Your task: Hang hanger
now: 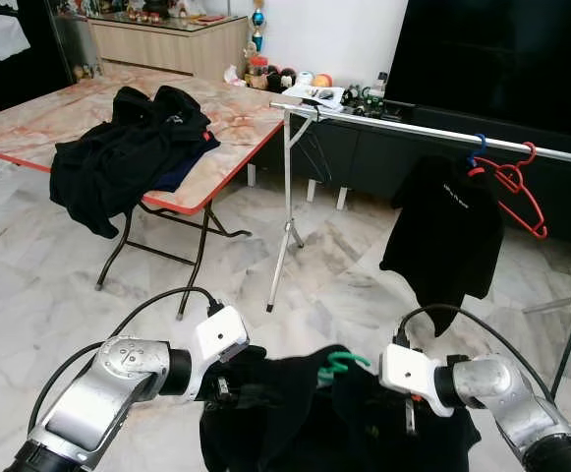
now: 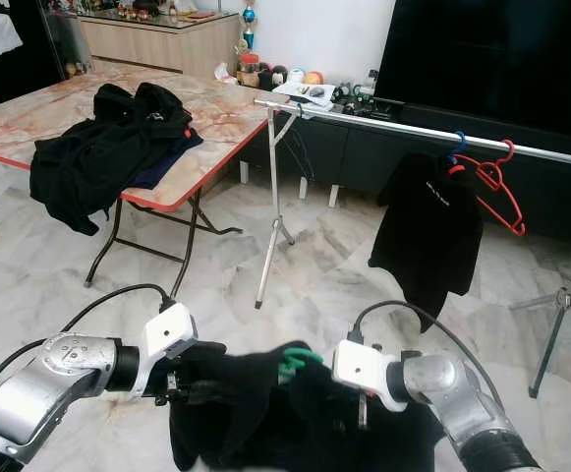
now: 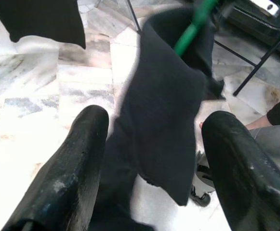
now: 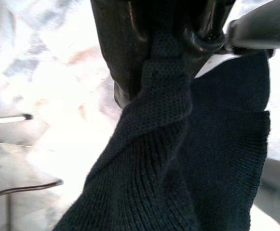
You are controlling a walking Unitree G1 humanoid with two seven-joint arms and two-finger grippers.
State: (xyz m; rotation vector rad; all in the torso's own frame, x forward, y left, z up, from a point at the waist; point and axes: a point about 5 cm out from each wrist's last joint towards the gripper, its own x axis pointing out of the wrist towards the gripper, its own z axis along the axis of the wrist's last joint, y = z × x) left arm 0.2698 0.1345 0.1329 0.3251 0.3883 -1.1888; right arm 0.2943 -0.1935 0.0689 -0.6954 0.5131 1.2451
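Your right claw (image 4: 164, 38) pinches the black garment (image 1: 295, 413) w/ green hanger (image 1: 336, 366) — left claw (image 3: 149, 159) spread, cloth between fingers. Rail (image 1: 442, 131) ahead — red hanger (image 1: 516, 192) on it.

Green hanger (image 1: 336, 365) mostly buried in the black garment (image 1: 295, 413), only its hook exposed. Garment's lower part cut off by the frame edge. Right gripper (image 1: 410, 418) fingertips sunk in cloth. Sideboard ornaments (image 1: 157, 12) too small to identify.
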